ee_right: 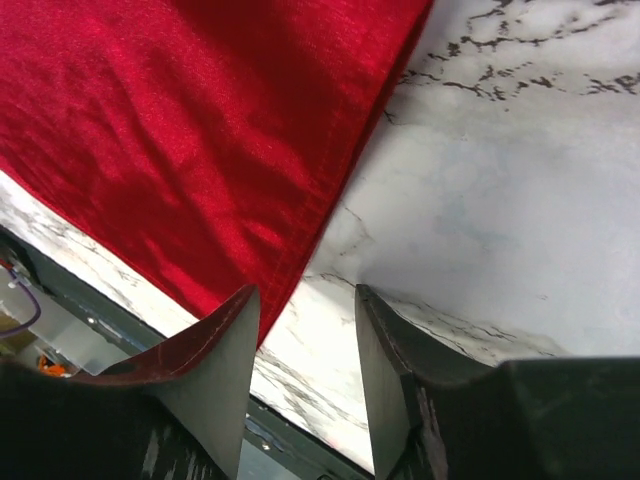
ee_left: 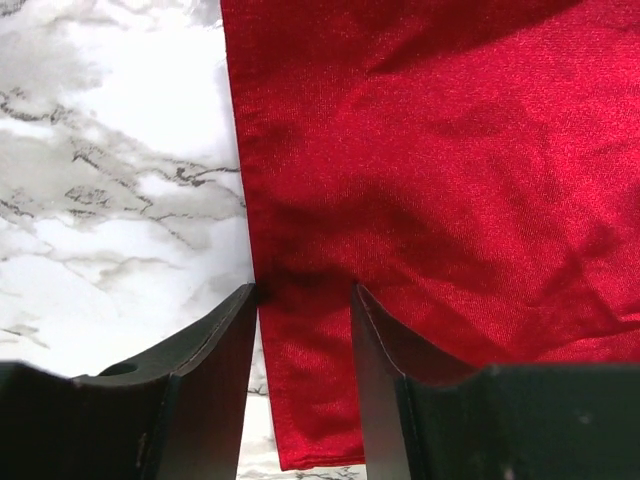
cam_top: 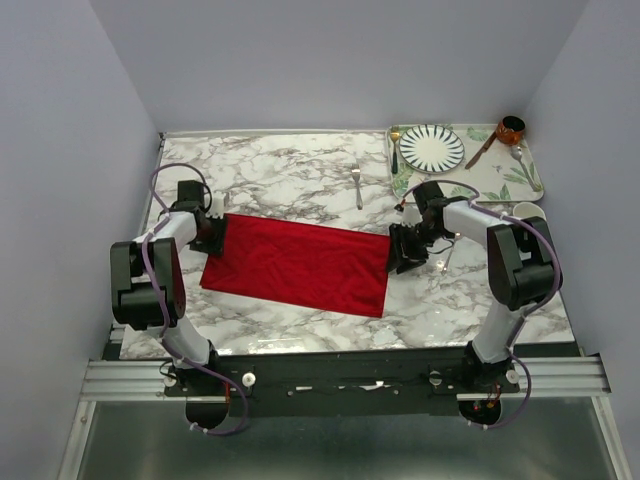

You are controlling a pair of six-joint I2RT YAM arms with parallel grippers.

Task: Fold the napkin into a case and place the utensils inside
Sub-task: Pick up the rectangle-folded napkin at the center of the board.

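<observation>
The red napkin (cam_top: 295, 265) lies flat on the marble table as a wide folded rectangle. My left gripper (cam_top: 215, 235) is at its left edge, low over the table. In the left wrist view the open gripper (ee_left: 303, 290) straddles the napkin's (ee_left: 430, 180) edge, with cloth between the fingers. My right gripper (cam_top: 405, 250) is at the napkin's right edge. In the right wrist view it (ee_right: 305, 290) is open over bare marble, with the napkin's (ee_right: 180, 130) hem beside one finger. A silver fork (cam_top: 356, 185) lies on the table behind the napkin.
A patterned tray (cam_top: 500, 180) stands at the back right. It holds a striped plate (cam_top: 431, 148), a gold spoon (cam_top: 395, 148), a brown cup (cam_top: 510, 129), a wooden utensil (cam_top: 482, 151) and a silver spoon (cam_top: 520, 158). Walls enclose the table.
</observation>
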